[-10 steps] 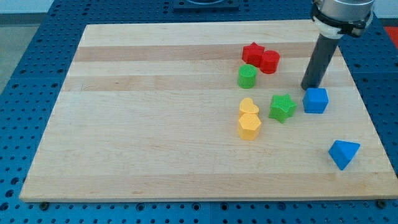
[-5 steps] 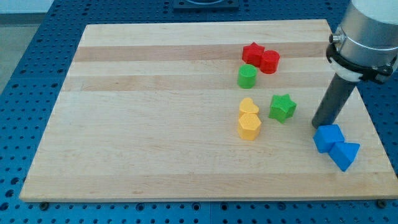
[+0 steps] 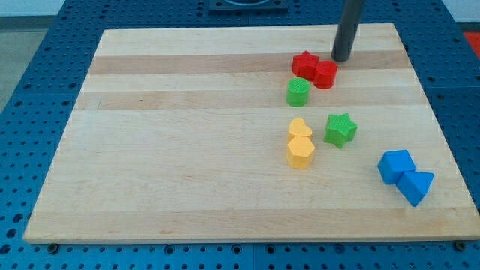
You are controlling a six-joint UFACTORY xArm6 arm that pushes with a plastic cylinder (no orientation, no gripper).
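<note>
My tip [image 3: 342,58] stands near the view's top right, just above and right of the red cylinder-like block [image 3: 325,74], with a small gap between them. A red star [image 3: 304,64] touches that block on its left. Below them sits a green cylinder [image 3: 298,92]. Further down, a green star [image 3: 340,129] lies right of a yellow heart [image 3: 300,128], which touches a yellow hexagon [image 3: 301,152]. At the lower right a blue cube [image 3: 395,166] rests against a blue triangular block [image 3: 415,186].
The blocks lie on a light wooden board [image 3: 187,150] set on a blue perforated table [image 3: 30,90]. The blue pair sits close to the board's right edge.
My tip pushed the blue cube down against the blue triangular block, then left it and moved up and left to beside the red blocks.
</note>
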